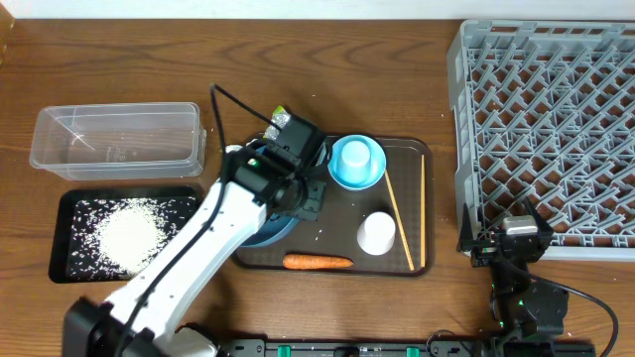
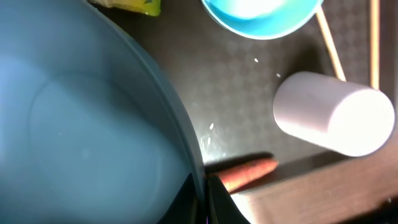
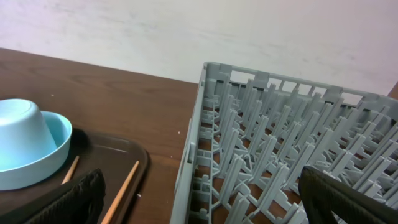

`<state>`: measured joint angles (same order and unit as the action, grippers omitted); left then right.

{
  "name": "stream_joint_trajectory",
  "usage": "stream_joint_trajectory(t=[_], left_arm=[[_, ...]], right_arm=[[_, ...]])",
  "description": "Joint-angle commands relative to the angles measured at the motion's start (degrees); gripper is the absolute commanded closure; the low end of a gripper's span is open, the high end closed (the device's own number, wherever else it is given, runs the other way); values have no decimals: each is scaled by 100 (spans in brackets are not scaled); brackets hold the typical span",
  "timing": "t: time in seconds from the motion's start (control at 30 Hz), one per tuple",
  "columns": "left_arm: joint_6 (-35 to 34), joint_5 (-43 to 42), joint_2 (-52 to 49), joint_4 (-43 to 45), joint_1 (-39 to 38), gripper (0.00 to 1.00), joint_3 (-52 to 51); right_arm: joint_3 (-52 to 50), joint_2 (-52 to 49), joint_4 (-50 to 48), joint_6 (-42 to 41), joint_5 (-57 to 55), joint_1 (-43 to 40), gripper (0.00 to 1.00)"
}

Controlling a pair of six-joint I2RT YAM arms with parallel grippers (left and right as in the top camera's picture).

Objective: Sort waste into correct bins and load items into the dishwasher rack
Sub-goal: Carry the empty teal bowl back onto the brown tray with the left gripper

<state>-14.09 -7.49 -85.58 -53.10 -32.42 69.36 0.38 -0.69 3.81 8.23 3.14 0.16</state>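
Dishwasher rack: standing at 3 o'clock on the surface, awaiting dishes; right edge cropped.
Large dark blue bowl: held in the air over the serving tray's 8 o'clock, the left arm hiding most of it.
Left gripper: pinching the bowl's rim, likely for setting it down.
Right gripper: hanging spread at the rack's 7 o'clock.

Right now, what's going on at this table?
The left pincer is shut on the rim of the large dark blue bowl, over the brown serving tray. The right pincer hangs open by the front-left corner of the dishwasher rack, which shows nothing loaded. The rice lies in the black tray. The carrot, chopsticks, pale blue cup and whitish-pink cup are on the serving tray.
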Motion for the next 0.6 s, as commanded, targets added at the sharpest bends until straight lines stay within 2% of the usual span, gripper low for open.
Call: stream_joint_trajectory(t=[0.0,0.2,0.57], left_arm=[[-129,70,-219,120,-17,94,168],[-129,-260,-540,444,-17,94,168],[-129,-256,-999,540,-55,93,98]], right_arm=[[-7,42,24,85,-13,-52,1],[-7,42,26,85,-13,-52,1],[-7,42,24,85,-13,-52,1]])
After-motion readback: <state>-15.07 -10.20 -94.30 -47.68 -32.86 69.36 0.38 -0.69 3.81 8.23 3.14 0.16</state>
